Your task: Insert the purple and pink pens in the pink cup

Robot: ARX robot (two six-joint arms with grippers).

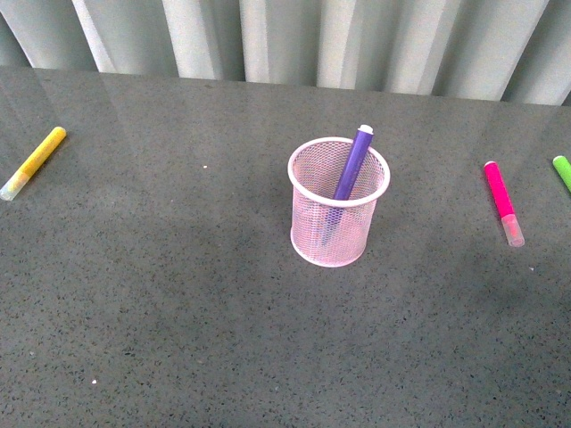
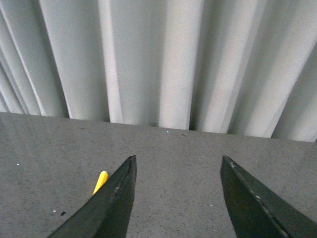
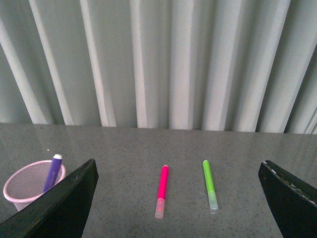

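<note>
Pink cup (image 1: 312, 234) stands centrally on the dark speckled-grey tabletop (image 1: 178, 312), purple pen (image 1: 353, 163) inside; pink pen (image 1: 502, 201) lies to its right. Pale pleated curtain (image 1: 294, 40) behind. Left end effector (image 2: 178, 158) is half open and right end effector (image 3: 178, 162) gapes wide, both empty.

Purple pen (image 3: 53, 174) in pink cup (image 3: 19, 194), pink pen (image 3: 162, 190) outside

Dark speckled bench (image 1: 178, 312). Bears pink cup (image 1: 308, 234) upright at frame centre, yellow marker (image 1: 34, 162) flat at far left, pink pen (image 1: 502, 201) flat at right, green marker (image 1: 562, 171) cut by right edge.
</note>
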